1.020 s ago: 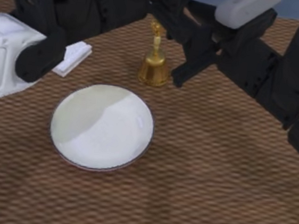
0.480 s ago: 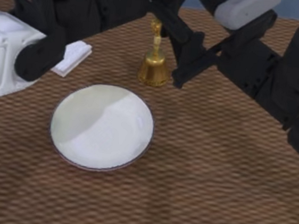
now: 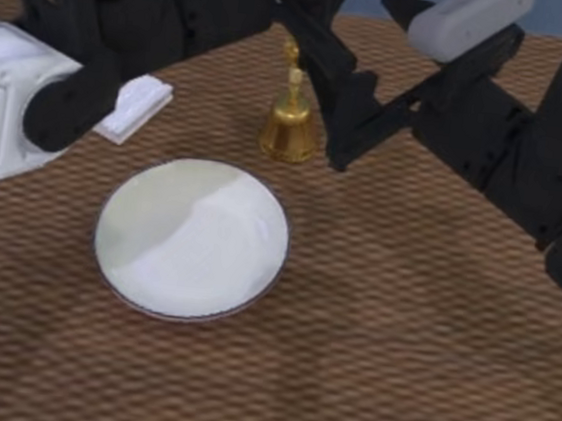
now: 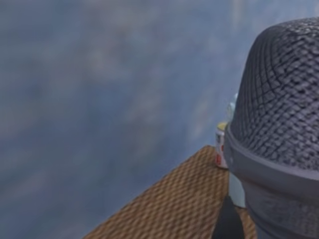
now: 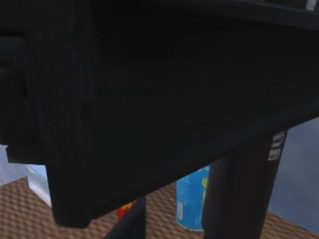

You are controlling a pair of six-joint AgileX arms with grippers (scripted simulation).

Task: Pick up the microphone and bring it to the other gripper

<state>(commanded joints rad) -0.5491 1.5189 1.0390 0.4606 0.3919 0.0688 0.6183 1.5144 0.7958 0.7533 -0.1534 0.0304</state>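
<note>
- the microphone (image 4: 284,124) fills one side of the left wrist view. its grey mesh head and the band below it sit right against that camera, up in the air with the table's far edge behind it.
- in the top view the microphone cannot be picked out for sure. a slim dark bar slants from the right claw (image 3: 344,137) up toward the black mass of the left arm (image 3: 82,99) at the back of the table, and it may be the handle.
- the right claw, under its light-grey rounded cover (image 3: 472,19), reaches in from the table's right and hangs just right of the gold bell (image 3: 290,121). i cannot tell whether it is wide, narrow or holding anything.
- the left claw is lost among the dark arm parts at the top middle of the top view, so its state cannot be told either. the arm's big white boxy housing (image 3: 1,101) lies at the table's left edge.
- the bell stands upright on the brown woven table (image 3: 399,334), in the back half near the middle.
- a round white plate (image 3: 192,238) lies flat nearer the front, left of the bell and apart from it.
- the right wrist view is mostly dark, blocked by a black body close to the lens. below it show a strip of table and a blue can (image 5: 193,199).
- beside the mesh head, a small can with a red label (image 4: 221,144) stands at the far edge of the table.
</note>
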